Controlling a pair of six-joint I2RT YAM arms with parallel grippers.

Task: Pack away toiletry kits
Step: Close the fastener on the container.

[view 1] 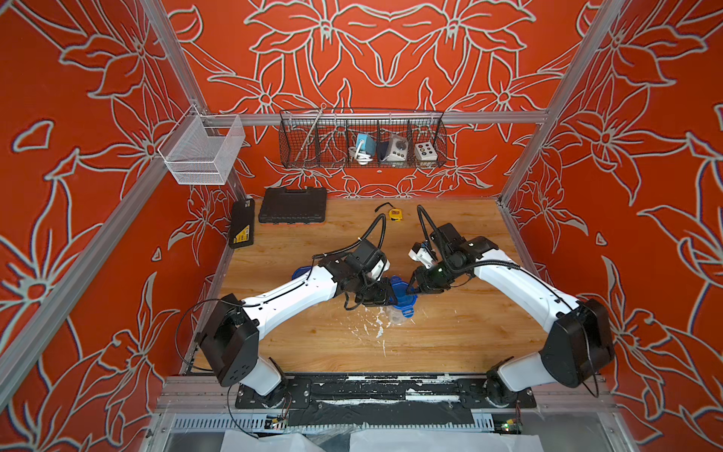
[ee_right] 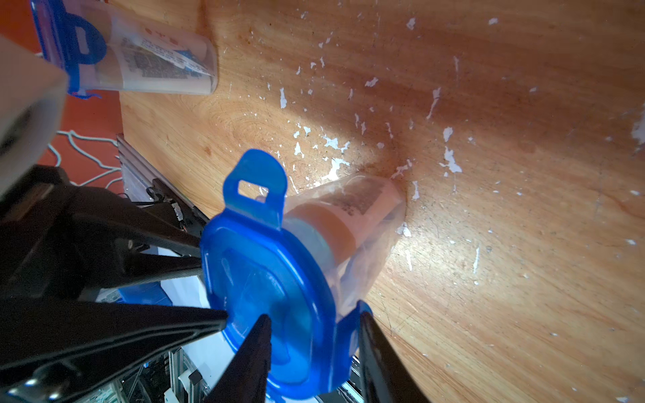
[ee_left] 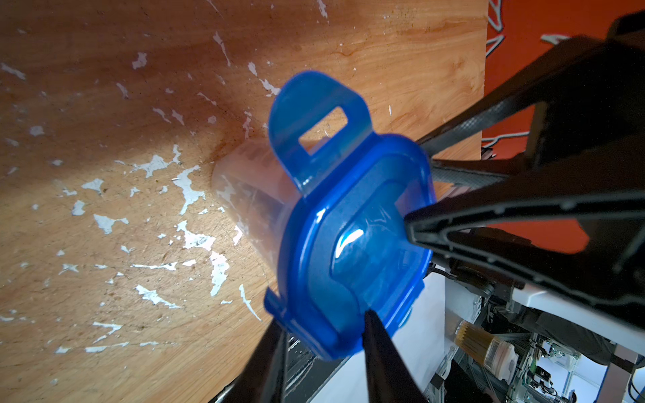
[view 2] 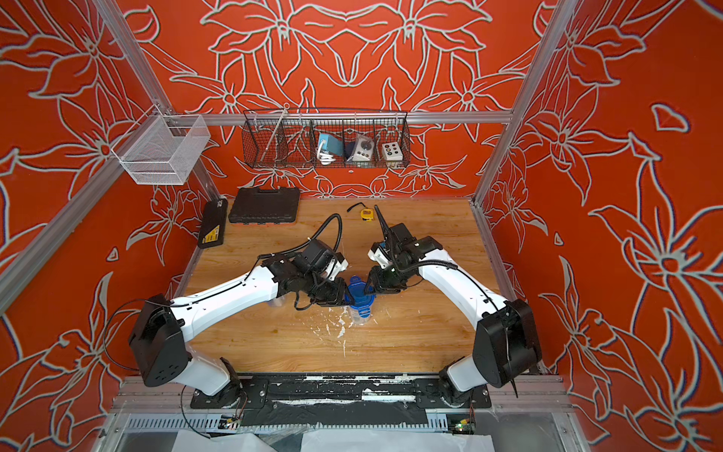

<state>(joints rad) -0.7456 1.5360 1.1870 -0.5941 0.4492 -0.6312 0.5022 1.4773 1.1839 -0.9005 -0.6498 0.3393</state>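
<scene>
Right wrist view, blue lid (ee_right: 265, 296) on clear cup (ee_right: 366, 223) on desk (ee_right: 523, 279), right claw (ee_right: 314, 319) and left claw (ee_left: 324, 321) both clamped on it

Both top views are bright and even, lit from overhead, and the frame rails (view 1: 371, 117) bow towards the edges. Down at my wrists it's dimmer. There's a pale pool of light on the table (ee_left: 146, 223) with brown shadow all round it. A white glare streak sits on the blue lid (ee_left: 349, 240). My left pincer (ee_left: 324, 320) is a dark, soft blur up close. The far cup (ee_right: 157, 59) smears in the corner.
</scene>
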